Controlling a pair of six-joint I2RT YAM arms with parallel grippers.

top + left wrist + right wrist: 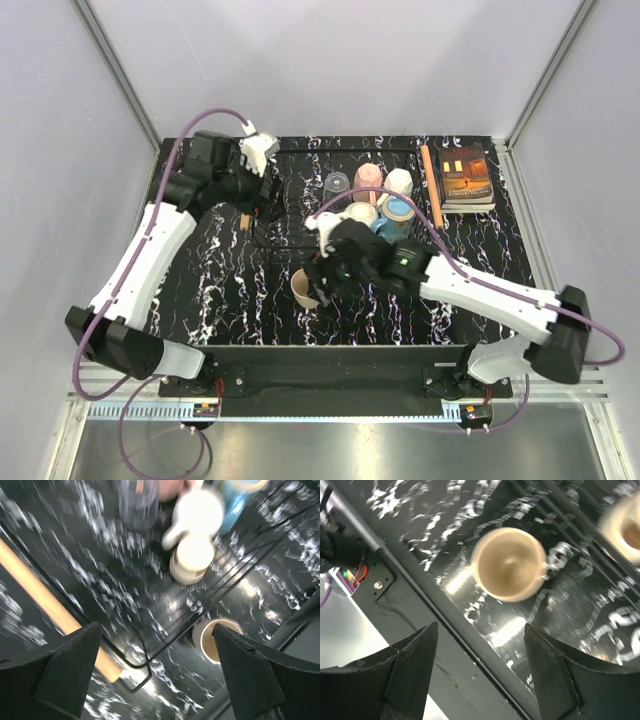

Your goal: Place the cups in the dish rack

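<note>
On the marbled table (220, 290) the black wire rack (432, 190) lies at the back, an orange-brown book (465, 178) just to its right. Grouped at the rack's right end are a glass (337, 185), a pink mug (368, 177), a white mug (399, 182), a blue mug (398, 208) and a cream mug (360, 214). A tan cup (303, 288) stands upright on the table outside the rack's near side, the right gripper (481, 630) above it with fingers apart, gripping nothing, while the left gripper (266, 192) hangs spread wide and empty over the rack's left end.
</note>
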